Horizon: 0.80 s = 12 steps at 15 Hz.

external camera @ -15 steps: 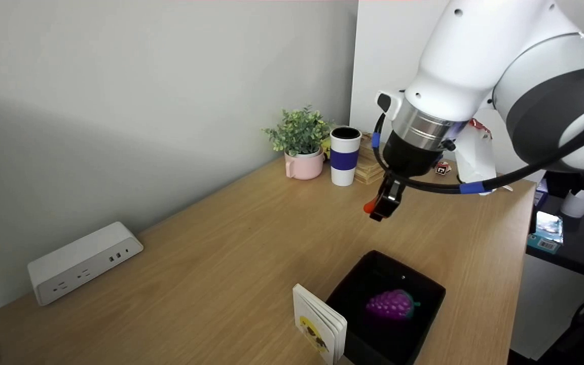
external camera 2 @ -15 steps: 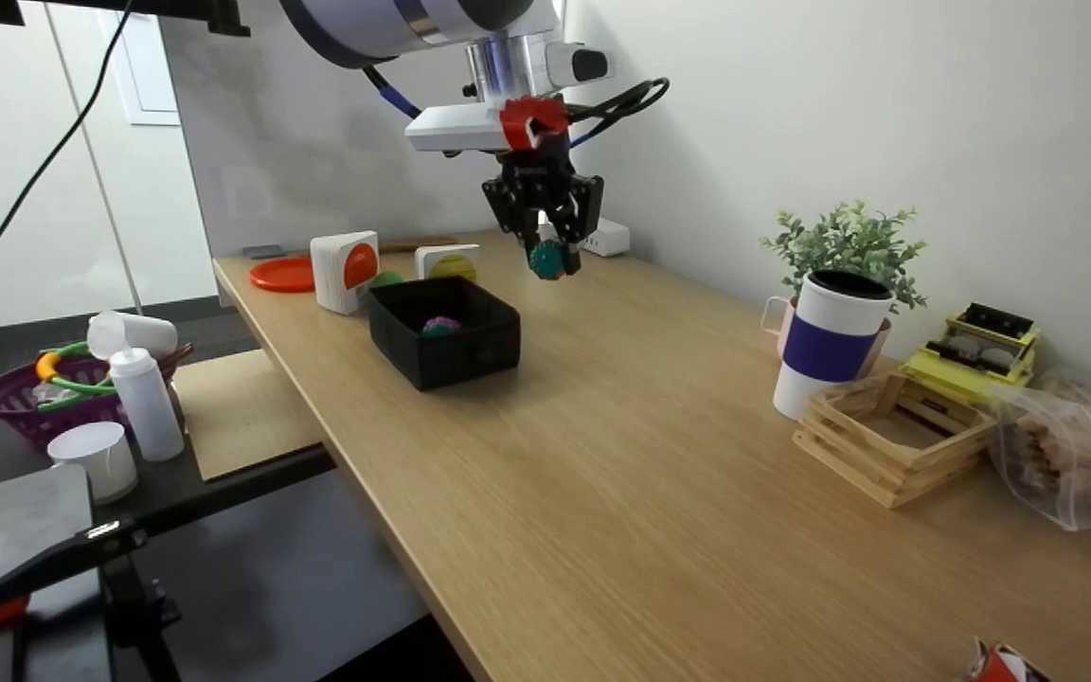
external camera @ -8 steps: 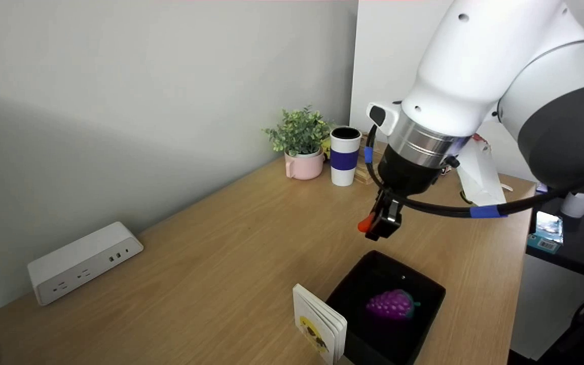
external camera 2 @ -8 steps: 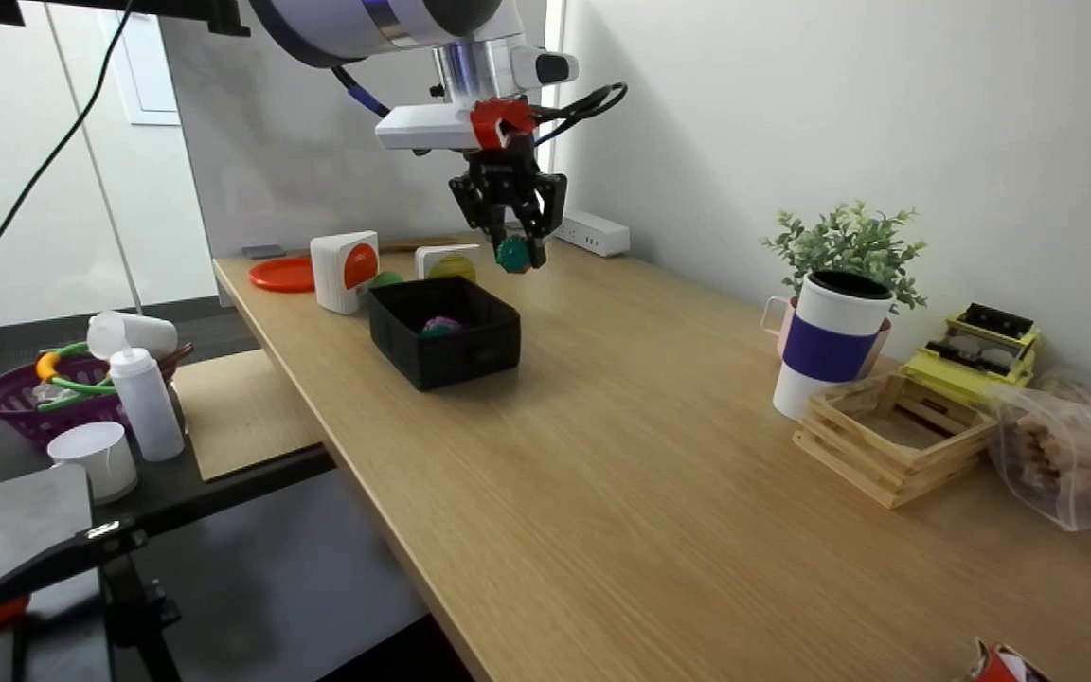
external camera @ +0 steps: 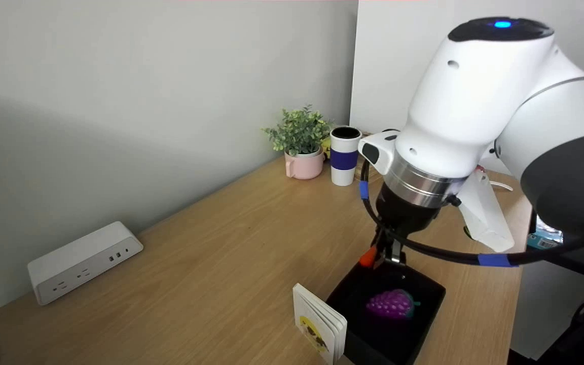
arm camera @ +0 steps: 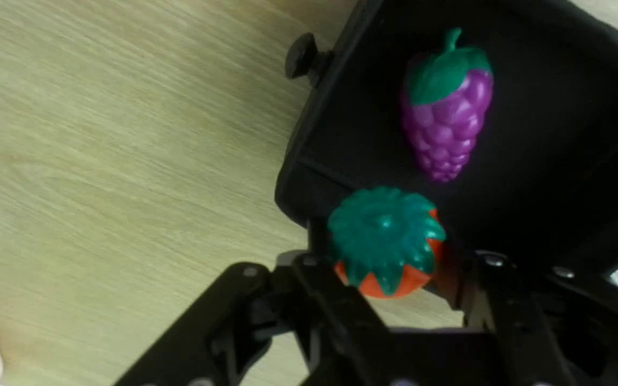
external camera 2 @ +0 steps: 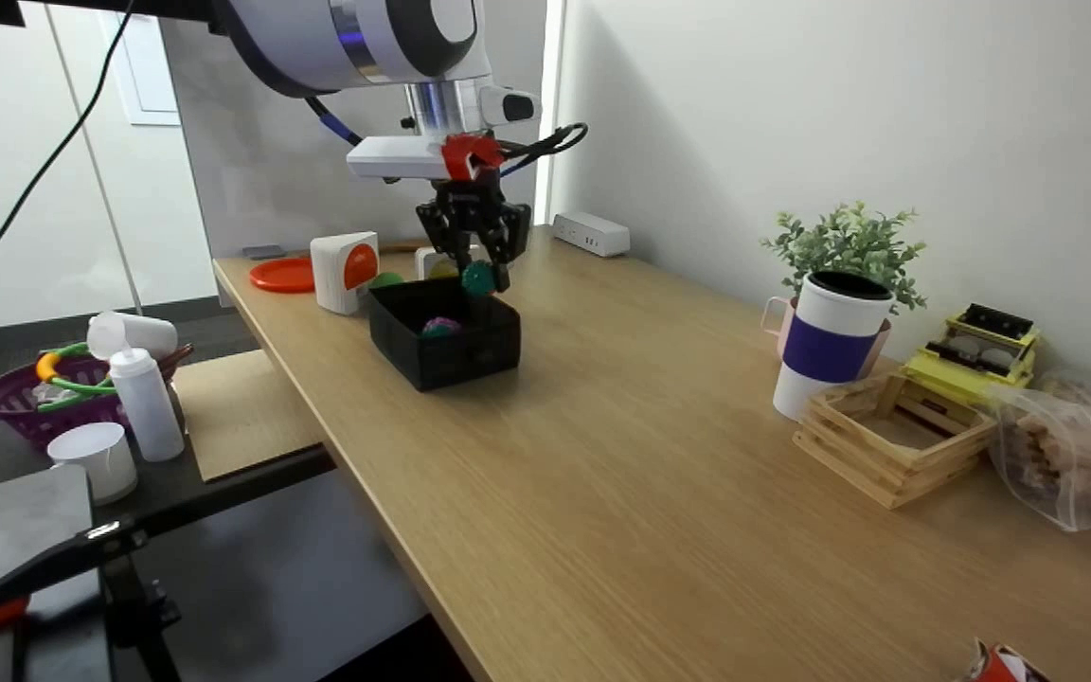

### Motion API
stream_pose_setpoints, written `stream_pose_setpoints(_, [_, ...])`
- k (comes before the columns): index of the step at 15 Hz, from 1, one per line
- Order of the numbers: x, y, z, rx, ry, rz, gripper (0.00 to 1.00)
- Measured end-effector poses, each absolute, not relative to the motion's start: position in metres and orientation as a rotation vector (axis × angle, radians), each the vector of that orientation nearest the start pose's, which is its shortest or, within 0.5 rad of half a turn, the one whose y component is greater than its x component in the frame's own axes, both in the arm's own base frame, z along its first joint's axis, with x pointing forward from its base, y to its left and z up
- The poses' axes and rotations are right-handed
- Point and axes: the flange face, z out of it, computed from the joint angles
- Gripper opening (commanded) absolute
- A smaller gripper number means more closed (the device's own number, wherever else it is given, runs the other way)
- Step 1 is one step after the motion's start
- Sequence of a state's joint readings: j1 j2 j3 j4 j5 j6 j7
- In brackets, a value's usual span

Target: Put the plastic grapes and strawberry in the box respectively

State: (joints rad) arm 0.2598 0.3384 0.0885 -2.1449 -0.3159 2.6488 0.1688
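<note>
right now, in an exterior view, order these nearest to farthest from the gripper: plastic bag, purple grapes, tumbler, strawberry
1. Strawberry: held in the gripper.
2. Purple grapes: lower, inside the black box.
3. Tumbler: toward the picture's right, by the potted plant.
4. Plastic bag: at the picture's right edge.

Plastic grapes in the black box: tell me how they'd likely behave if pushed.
The plastic grapes may roll unevenly, being rounded, bumpy and tapered. Their glossy surface looks somewhat slippery, though the bumps might help grip. They'd probably stay contained, since the black box has walls around them.
</note>
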Motion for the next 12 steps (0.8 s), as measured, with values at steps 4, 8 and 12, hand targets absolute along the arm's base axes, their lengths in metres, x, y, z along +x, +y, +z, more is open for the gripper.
stream_pose_setpoints(4, [0.543,0.212,0.238,-3.153,-0.731,-0.239,0.23])
stream_pose_setpoints(8, [0.542,0.211,0.221,-3.158,-0.742,-0.178,0.23])
stream_pose_setpoints(12, [0.544,0.211,0.221,-3.165,-0.744,-0.153,0.23])
